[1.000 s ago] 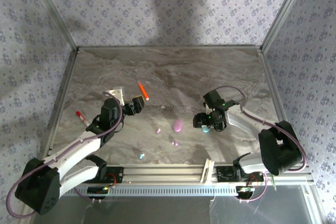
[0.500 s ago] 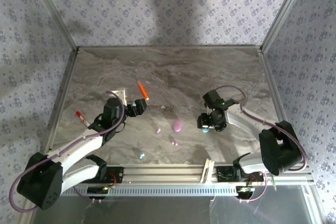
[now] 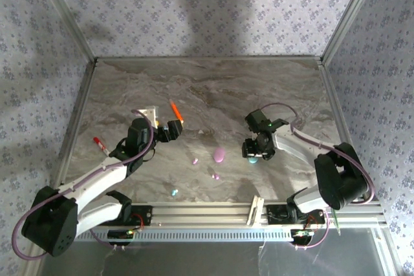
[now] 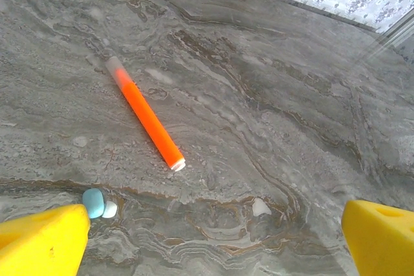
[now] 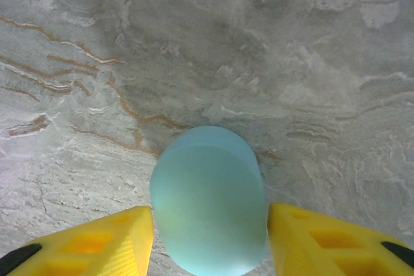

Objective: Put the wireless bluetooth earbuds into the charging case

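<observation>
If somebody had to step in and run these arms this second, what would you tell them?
Left gripper: open and empty, above the table near the orange pen. A cyan earbud lies by one finger.
Right gripper: closing around the cyan case, which looks closed.
Pink case: mid-table, with a pink earbud to its left and a second pink earbud nearer the arms. A second cyan earbud lies by the near edge.
Done: no earbud is in a case.
Left: all four.
</observation>
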Motion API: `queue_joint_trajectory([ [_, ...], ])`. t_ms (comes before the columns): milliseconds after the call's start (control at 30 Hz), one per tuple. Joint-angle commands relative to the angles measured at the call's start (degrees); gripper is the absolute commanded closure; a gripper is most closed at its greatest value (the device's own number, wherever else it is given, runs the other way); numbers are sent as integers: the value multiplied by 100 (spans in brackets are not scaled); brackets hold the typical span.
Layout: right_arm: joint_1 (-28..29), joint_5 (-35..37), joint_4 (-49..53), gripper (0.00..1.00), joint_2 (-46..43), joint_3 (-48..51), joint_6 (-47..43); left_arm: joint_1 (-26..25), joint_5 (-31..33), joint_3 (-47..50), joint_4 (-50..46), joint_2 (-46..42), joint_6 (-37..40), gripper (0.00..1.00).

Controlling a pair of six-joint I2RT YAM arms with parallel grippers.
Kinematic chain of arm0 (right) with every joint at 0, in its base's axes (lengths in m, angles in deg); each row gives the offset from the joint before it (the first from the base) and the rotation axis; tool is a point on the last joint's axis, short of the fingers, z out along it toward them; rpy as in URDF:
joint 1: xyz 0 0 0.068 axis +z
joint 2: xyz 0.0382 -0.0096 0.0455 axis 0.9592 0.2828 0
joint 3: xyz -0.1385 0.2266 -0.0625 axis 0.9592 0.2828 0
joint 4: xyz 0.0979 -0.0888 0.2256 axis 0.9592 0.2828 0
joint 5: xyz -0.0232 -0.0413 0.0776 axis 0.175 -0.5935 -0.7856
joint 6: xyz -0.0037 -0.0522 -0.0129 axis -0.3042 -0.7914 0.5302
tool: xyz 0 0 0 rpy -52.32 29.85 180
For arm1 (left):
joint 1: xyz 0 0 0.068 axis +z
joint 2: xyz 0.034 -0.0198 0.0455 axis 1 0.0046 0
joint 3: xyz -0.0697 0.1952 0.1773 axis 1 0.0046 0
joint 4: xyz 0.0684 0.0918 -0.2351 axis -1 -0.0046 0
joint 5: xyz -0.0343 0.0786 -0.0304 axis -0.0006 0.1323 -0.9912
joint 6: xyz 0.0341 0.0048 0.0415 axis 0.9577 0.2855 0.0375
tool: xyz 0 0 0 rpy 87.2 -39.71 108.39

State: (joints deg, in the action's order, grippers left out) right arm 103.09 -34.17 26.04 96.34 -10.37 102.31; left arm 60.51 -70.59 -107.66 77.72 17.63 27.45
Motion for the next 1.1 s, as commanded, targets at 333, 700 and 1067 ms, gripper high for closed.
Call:
queue_joint_trajectory([
  [333,149,213,296,48,260,-256,-58,26,-127,-241,42,160,-8,0],
  [700,211,418,460,45,319,-368,-75,25,-127,-253,42,182,5,0],
  [1067,207,463,578,43,417,-548,-172,17,-152,-258,51,191,49,0],
])
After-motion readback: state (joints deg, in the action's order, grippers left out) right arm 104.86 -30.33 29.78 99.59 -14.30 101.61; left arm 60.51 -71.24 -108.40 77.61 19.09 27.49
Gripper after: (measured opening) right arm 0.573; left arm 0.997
